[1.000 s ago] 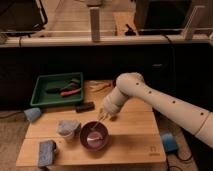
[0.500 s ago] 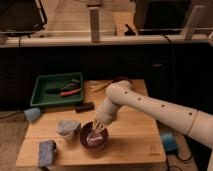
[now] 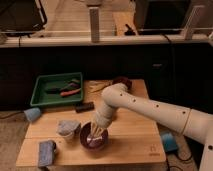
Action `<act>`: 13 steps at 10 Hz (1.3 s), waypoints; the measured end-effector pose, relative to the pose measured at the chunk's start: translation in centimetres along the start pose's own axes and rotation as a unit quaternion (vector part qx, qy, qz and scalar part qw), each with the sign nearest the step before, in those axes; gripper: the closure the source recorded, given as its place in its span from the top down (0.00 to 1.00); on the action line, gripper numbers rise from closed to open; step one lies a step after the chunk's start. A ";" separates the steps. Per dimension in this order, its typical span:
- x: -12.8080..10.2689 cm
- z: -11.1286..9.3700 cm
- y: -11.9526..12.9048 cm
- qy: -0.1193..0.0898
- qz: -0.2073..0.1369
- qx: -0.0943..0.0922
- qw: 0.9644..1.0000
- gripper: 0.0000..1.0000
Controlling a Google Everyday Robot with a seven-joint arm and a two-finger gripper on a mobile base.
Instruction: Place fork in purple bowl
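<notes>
Gripper [image 3: 96, 132] in purple bowl [image 3: 86, 141], wood table [image 3: 135, 142].

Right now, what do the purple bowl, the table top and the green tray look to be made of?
Purple bowl, under the gripper: probably glazed ceramic or hard plastic; its lighter inside shines. Table: light wood or wood laminate, matte, warm tan. Green tray: likely plastic, one even colour with raised walls. None is certain from this view.

A wooden bench [image 3: 131, 142] stands on a grey floor [image 3: 10, 135], the hand [image 3: 95, 133] low over it. Behind, a dark cabinet front under a pale rail [image 3: 105, 40].
</notes>
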 end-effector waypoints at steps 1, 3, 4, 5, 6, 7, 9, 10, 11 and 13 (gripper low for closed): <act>-0.1 0.1 -0.1 0.002 -0.002 -0.003 1.000 0.56; -0.3 0.4 -0.2 0.005 -0.008 -0.010 1.000 0.75; -0.4 0.5 -0.2 0.008 -0.011 -0.016 1.000 0.80; -0.6 0.5 -0.2 0.009 -0.013 -0.018 1.000 0.80; -0.7 0.4 -0.3 0.011 -0.015 -0.020 1.000 0.80; -0.7 0.3 -0.3 0.012 -0.016 -0.022 1.000 0.80; -0.5 -0.2 0.1 0.011 -0.016 -0.022 1.000 0.80; -0.1 -0.7 0.4 0.008 -0.015 -0.018 1.000 0.80; 0.6 -1.3 1.2 0.002 -0.012 -0.010 1.000 0.80; 1.8 -2.8 2.9 -0.015 -0.014 0.011 1.000 0.80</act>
